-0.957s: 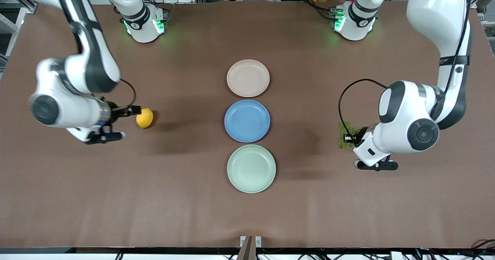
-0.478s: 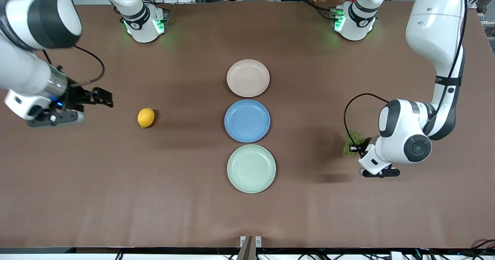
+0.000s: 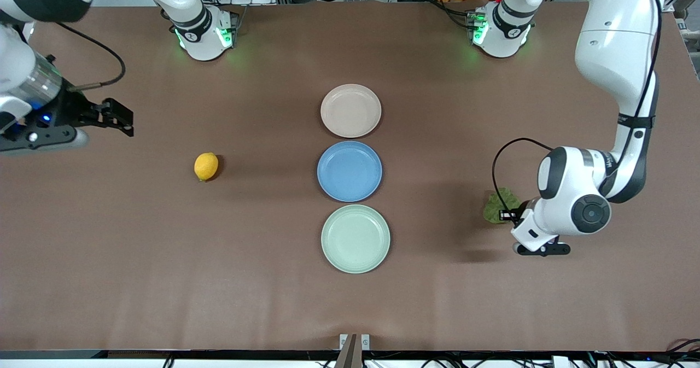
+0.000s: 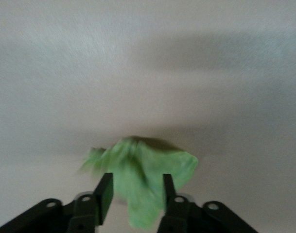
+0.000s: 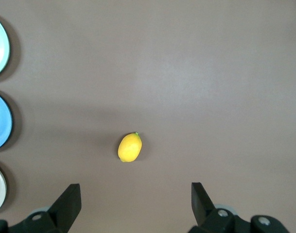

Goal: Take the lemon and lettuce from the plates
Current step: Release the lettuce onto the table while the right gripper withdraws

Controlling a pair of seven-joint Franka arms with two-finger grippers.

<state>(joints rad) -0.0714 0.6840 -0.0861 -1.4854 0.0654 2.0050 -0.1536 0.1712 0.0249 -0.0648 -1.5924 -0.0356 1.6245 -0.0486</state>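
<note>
Three plates sit in a row down the middle of the tabletop (image 3: 164, 280): the beige plate (image 3: 350, 110) nearest the robots' edge, the blue plate (image 3: 349, 171) in the middle, the mint plate (image 3: 355, 238) nearest the front camera's edge. All three are bare. The lemon (image 3: 205, 166) lies on the tabletop toward the right arm's end, level with the blue plate and well apart from it. The right claw (image 3: 121, 118) is up in the air near the right arm's end edge, its fingers spread wide and holding nothing; its wrist view shows the lemon lying free between them. The left claw (image 3: 507, 214) is low near the left arm's end, its fingers opening and letting go of the lettuce (image 3: 497, 206), whose ragged leaf spreads out past the fingertips (image 4: 105, 190).
</note>
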